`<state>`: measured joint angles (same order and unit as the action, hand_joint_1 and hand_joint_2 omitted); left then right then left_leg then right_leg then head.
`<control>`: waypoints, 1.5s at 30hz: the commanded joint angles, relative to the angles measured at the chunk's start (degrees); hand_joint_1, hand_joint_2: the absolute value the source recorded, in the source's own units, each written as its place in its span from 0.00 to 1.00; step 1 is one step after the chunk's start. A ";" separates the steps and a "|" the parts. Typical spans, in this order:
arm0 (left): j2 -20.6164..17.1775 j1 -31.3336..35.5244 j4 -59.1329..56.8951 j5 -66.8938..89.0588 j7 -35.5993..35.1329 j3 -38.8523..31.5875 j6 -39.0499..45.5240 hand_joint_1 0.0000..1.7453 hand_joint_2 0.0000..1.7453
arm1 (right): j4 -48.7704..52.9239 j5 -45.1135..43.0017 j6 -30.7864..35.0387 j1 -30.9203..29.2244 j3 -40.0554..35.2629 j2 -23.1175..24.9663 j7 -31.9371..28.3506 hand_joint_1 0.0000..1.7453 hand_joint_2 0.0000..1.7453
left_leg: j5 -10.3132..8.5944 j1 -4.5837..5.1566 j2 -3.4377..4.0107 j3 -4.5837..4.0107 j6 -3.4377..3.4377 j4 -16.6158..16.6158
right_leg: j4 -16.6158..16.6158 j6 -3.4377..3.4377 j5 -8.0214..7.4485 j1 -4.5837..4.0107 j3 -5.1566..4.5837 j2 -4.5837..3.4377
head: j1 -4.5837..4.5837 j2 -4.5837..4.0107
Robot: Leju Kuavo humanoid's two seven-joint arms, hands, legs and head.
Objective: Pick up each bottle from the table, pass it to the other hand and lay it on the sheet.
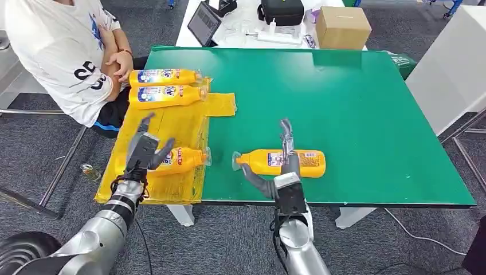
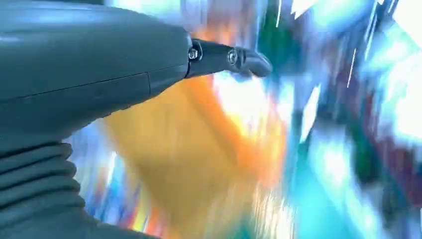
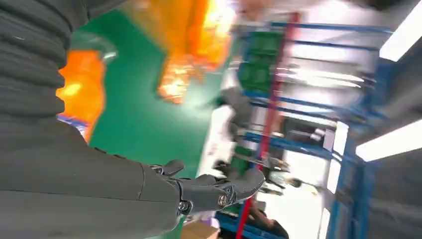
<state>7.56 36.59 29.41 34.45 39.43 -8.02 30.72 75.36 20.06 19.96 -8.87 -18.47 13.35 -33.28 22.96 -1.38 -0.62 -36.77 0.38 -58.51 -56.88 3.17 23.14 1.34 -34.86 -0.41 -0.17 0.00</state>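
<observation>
Four yellow bottles lie on their sides. Two bottles rest on the far end of the yellow sheet. A third bottle lies on the sheet's near part; my left hand hovers at its base end with fingers spread, holding nothing. The fourth bottle lies on the green table near the front edge. My right hand is over its middle, fingers stretched out flat and thumb apart. The right wrist view shows that hand open beside the orange bottle. The left wrist view is motion-blurred around my left hand.
A person in a white T-shirt sits at the table's far left corner, arms folded close to the two far bottles. Behind the green table a white table carries a cardboard box, a tablet and a black bag.
</observation>
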 commanded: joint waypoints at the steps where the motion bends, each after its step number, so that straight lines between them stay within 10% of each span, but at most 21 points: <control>1: 5.66 -8.56 26.77 8.66 0.57 2.02 9.28 0.00 1.00 | -19.39 11.90 0.41 -12.37 -3.22 -8.16 7.80 0.00 1.00 | 0.02 0.00 0.00 0.05 -0.09 0.01 | 0.07 -0.06 0.02 -0.03 0.09 0.08 | 0.04 0.00; 19: 5.44 -13.52 30.63 -14.45 0.57 12.95 2.07 0.00 1.00 | -34.54 23.47 -12.89 -23.77 -2.23 -16.90 21.83 0.00 1.00 | 0.00 0.03 -0.20 -0.13 -0.13 0.01 | 0.06 -0.05 0.03 0.00 -0.01 0.15 | 0.04 0.00; 45: 4.89 -10.65 21.14 -19.01 0.57 14.57 0.46 0.00 1.00 | -49.44 22.58 -32.65 -35.76 -14.65 -22.78 23.60 0.00 1.00 | -0.07 0.03 -0.31 -0.08 -0.21 -0.02 | 0.06 -0.06 0.01 -0.02 0.10 0.28 | 0.02 0.00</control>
<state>13.62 22.76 57.03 16.85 40.30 5.33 32.33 31.87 42.27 -8.09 -40.86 -26.62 -5.64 -10.32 22.85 -1.35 -0.86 -37.00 0.23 -58.57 -56.86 3.25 23.08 1.37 -34.97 -0.29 -0.15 0.00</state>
